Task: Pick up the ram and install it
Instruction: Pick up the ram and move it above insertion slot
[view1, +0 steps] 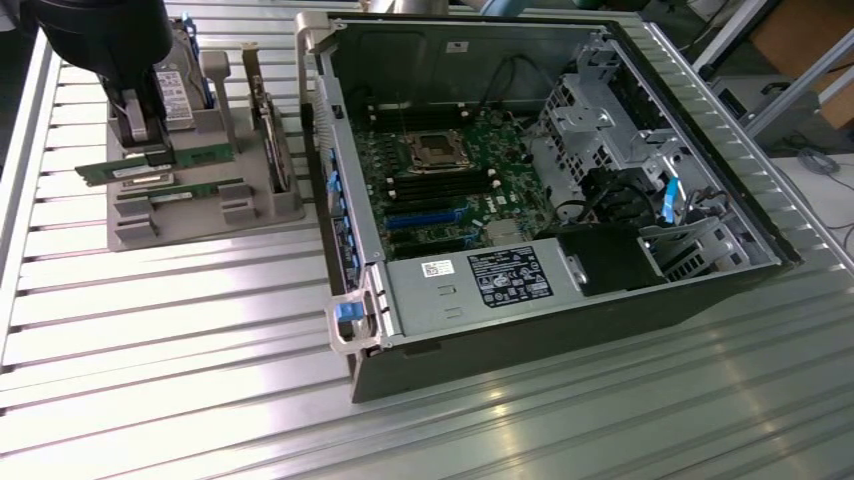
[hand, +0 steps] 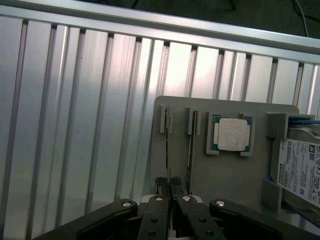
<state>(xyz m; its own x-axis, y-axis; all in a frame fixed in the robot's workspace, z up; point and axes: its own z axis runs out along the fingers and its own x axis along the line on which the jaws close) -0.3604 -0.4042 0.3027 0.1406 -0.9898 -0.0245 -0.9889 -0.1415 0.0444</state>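
ram (view1: 118, 168): long, thin green circuit-board stick with a small white label whose print is too small to read. It lies at the grey holder, on the exterior view's left, well apart from the computer. In the wrist view it shows edge-on (hand: 167, 150), in line with its slot.
gripper (view1: 150, 150) (hand: 168, 186): black, two-fingered, reaching down over the holder. Its fingers are clenched on the ram, one on each flat face of the stick.
seating: I cannot tell whether the ram is clear of its slot.
second green memory stick (view1: 180, 190) (hand: 190, 150): in the neighbouring slot, just beside the held one, untouched.
grey plastic holder block (view1: 174, 228) (hand: 225, 180): on the ribbed aluminium table (view1: 160, 340).
square silver processor chip (hand: 231, 134): in its own recess of the holder.
hard drive (hand: 300, 170): at the holder's edge; its white label reads "TOSHIBA".
open black computer case (view1: 534, 345): on the exterior view's right, with a green motherboard (view1: 441, 170) inside.
silver power supply (view1: 494, 280): at the case's near side; its label print is unreadable.
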